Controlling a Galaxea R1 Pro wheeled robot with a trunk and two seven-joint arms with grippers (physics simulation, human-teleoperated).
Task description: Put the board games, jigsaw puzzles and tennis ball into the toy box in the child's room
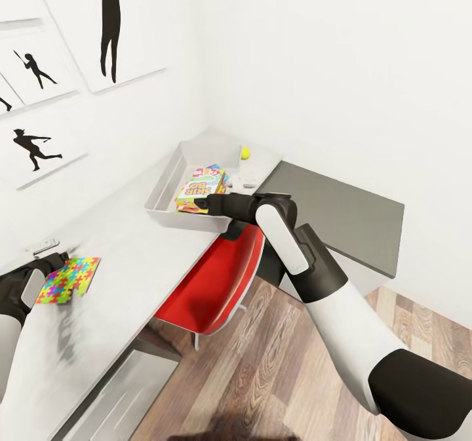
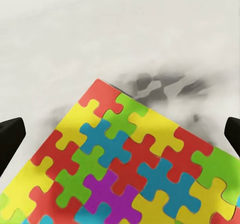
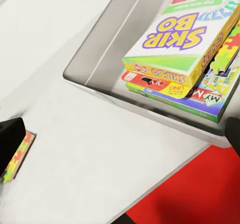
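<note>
On the white table stands the light-grey toy box, holding three stacked board games. The Skip-Bo box lies on top, and a jigsaw puzzle rests beside the stack. My right gripper hangs open at the box's near rim, with nothing between its fingers. The other jigsaw puzzle lies flat near the table's left end. My left gripper is open above its edge, with a fingertip on either side of it. The tennis ball sits on the table behind the box.
A red chair is tucked under the table, below my right arm. A low cabinet with a dark grey top stands to the right. A small white object lies beside the box. Framed silhouettes hang on the left wall.
</note>
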